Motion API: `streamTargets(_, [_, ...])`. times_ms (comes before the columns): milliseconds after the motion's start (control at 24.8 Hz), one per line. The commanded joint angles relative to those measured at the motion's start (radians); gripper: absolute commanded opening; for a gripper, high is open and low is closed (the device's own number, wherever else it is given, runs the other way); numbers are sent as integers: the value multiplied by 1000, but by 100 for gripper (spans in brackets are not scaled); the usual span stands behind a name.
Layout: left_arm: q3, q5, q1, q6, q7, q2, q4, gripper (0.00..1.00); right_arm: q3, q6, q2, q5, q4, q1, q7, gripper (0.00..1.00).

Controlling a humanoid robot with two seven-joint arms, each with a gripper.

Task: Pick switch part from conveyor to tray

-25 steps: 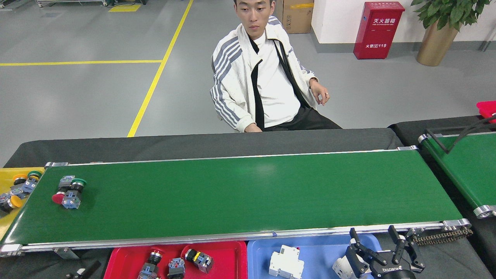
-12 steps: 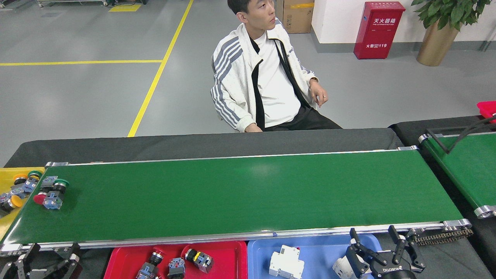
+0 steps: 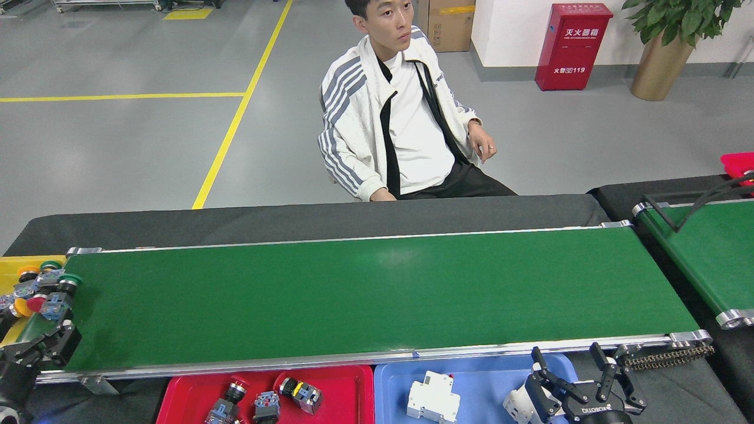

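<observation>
The conveyor [image 3: 377,294] runs across the middle of the head view. At its left end lie two switch parts close together, a green-capped one [image 3: 66,282] and a red-capped one [image 3: 42,304]. My left gripper [image 3: 41,344] stands just in front of them over the belt's left corner, fingers spread open and empty. A red tray [image 3: 347,383] in front of the belt holds three switch parts [image 3: 300,393]. Over the blue tray [image 3: 483,374], my right gripper [image 3: 566,352] is open and holds nothing.
A yellow tray [image 3: 9,266] with several switch parts sits past the belt's left end. A white breaker [image 3: 434,397] lies in the blue tray. A person [image 3: 400,129] sits behind the table. A second green belt [image 3: 707,253] stands at the right.
The two switch parts rode the belt leftward to its left end. My left gripper rose from the bottom-left corner to the belt's left corner. The right gripper stayed put.
</observation>
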Motion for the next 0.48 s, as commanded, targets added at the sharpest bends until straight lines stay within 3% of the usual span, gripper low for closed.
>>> streamTargets(0, [-86, -3, -94, 120, 28, 13, 109, 96, -3, -9, -9, -3, -13, -3, -10, 96])
streamTargets(40, [-131, 0, -134, 157, 50, 12, 163, 91, -3, -9, -10, -3, -12, -3, -10, 96])
streamTargets(121, [-198, 17, -212, 191, 84, 5, 280, 63, 3, -11, -12, -3, -12, -9, -10, 96])
streamTargets(161, [-198, 31, -226, 188, 84, 5, 300, 46, 5, -15, -12, -3, -12, -11, -10, 96])
streamTargets(322, [-209, 88, -229, 181, 81, -24, 304, 11, 5, -61, -10, -3, -10, -14, -9, 96])
streamTargets(443, [-203, 94, -229, 178, 87, -41, 301, 4, 5, -71, -10, -3, -12, -14, -9, 96])
